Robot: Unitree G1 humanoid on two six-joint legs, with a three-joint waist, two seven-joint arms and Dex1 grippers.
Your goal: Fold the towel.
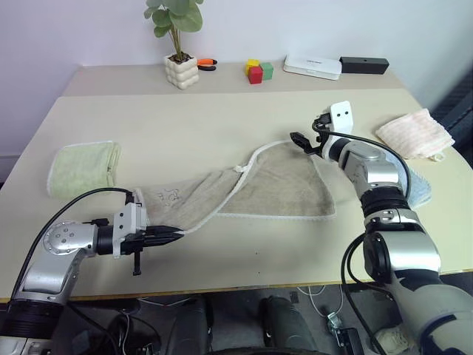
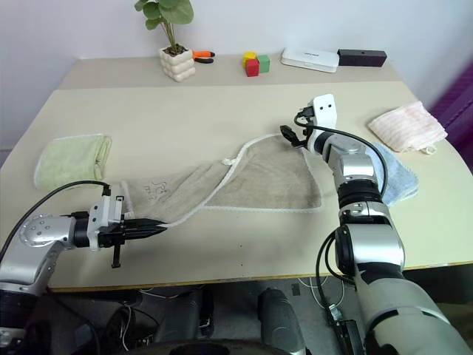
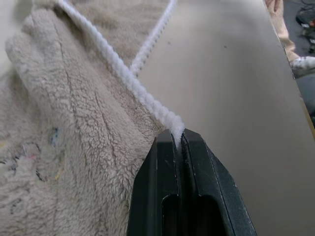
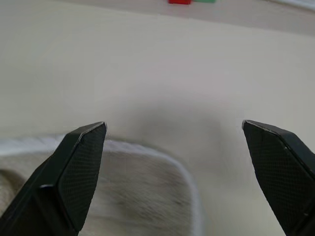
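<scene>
the beige table (image 1: 222, 122) is carrying the towel (image 1: 273, 188), lying rumpled mid-table. left gripper (image 1: 176, 232) is pinching its corded corner; right gripper (image 1: 301, 143) is hanging spread above the far edge. risk: thin cord slipping out under pull.

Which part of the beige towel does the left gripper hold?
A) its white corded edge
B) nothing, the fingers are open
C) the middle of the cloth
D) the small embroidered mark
A: the left gripper has its fingers shut on the white corded edge of the towel.
</scene>
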